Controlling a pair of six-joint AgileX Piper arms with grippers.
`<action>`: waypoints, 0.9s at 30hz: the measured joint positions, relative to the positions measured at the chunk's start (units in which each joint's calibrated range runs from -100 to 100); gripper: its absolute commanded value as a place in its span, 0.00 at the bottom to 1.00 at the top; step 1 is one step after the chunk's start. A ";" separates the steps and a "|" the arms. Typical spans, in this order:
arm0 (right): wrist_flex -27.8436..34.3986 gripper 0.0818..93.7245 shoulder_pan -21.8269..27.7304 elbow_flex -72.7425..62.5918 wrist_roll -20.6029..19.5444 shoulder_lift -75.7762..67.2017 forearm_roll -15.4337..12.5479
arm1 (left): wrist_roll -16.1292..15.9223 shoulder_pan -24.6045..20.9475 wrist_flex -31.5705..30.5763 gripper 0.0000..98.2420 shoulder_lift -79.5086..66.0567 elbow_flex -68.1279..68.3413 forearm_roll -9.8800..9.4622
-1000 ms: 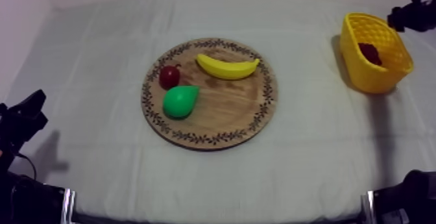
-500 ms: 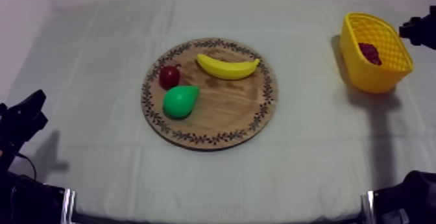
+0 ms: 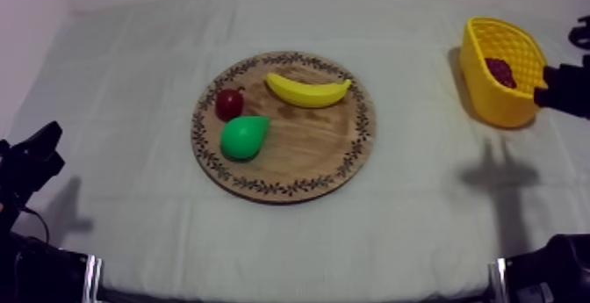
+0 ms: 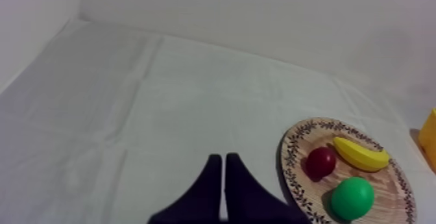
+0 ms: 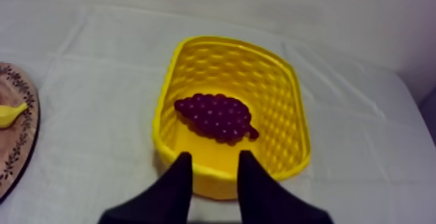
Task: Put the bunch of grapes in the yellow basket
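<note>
In yellow latticed basket [image 5: 285, 97]: purple bunch of grapes [image 5: 217, 116]. Near its rim, right gripper [image 5: 214, 156] released, empty; left gripper [image 4: 224, 158] clenched, empty.

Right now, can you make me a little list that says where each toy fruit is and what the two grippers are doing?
bunch of grapes: lying inside the yellow basket, on its floor
basket's place: on the cloth, apart from the wooden board
on the board: banana, pear, small red fruit
left gripper: shut on nothing, over the cloth beside the board
right gripper: open, holding nothing, at the basket's near rim
task: looks done, the grapes are in the basket
</note>
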 measured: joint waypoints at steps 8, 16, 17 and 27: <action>-0.47 0.04 -1.20 10.45 -1.54 -11.66 -0.37 | 0.00 0.00 0.00 0.00 0.00 0.00 0.00; 2.47 0.01 -1.65 18.33 -1.90 -23.97 -1.06 | 0.00 0.00 0.00 0.00 0.00 0.00 0.00; 3.02 0.00 -1.78 18.64 -2.33 -25.47 -1.00 | 0.00 0.00 0.00 0.00 0.00 0.00 0.00; 10.97 0.00 -2.75 19.53 -7.76 -36.32 -0.60 | 0.00 0.00 0.00 0.00 0.00 0.00 0.00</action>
